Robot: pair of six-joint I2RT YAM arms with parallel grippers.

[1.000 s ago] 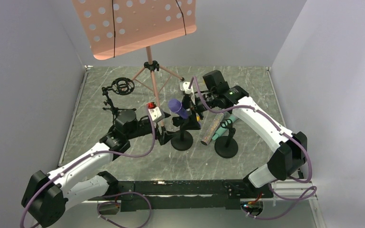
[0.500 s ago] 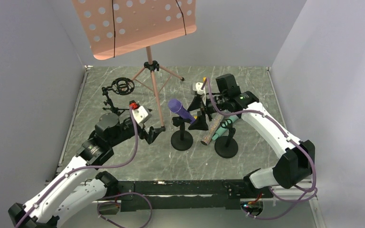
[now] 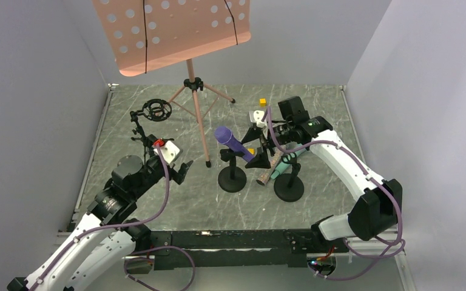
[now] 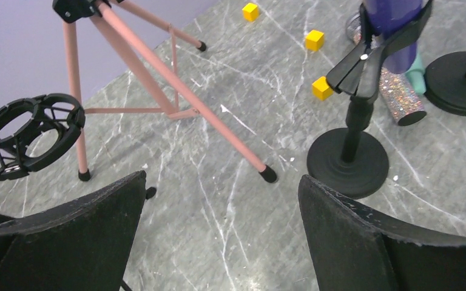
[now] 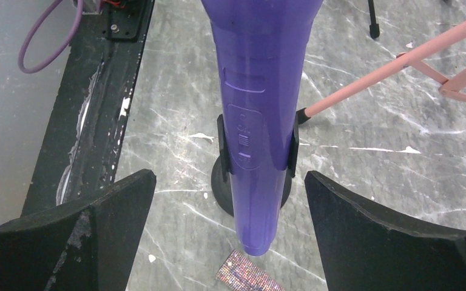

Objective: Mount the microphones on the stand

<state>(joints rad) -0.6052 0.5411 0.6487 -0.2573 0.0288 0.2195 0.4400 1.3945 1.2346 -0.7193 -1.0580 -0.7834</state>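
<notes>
The purple microphone (image 3: 231, 140) sits tilted in the clip of a black round-base stand (image 3: 232, 180). My right gripper (image 3: 258, 150) is open, with its fingers on either side of the microphone's tail end (image 5: 258, 91) and apart from it. The glittery microphone (image 3: 271, 165) lies on the table beside a second black stand (image 3: 289, 188). The mint-teal microphone (image 3: 289, 159) lies on the table beside it, behind that stand. My left gripper (image 3: 179, 171) is open and empty (image 4: 221, 177), left of the first stand's base (image 4: 347, 160).
A pink music stand (image 3: 195, 91) on tripod legs stands at the back, one foot (image 4: 268, 174) near the first stand. A black shock mount (image 3: 156, 110) is at the back left. Small yellow cubes (image 4: 314, 40) lie behind the stands. Walls enclose the table.
My left gripper has pulled back to the left, away from the first stand's base. My right gripper has shifted slightly right and nearer, behind the purple microphone.
</notes>
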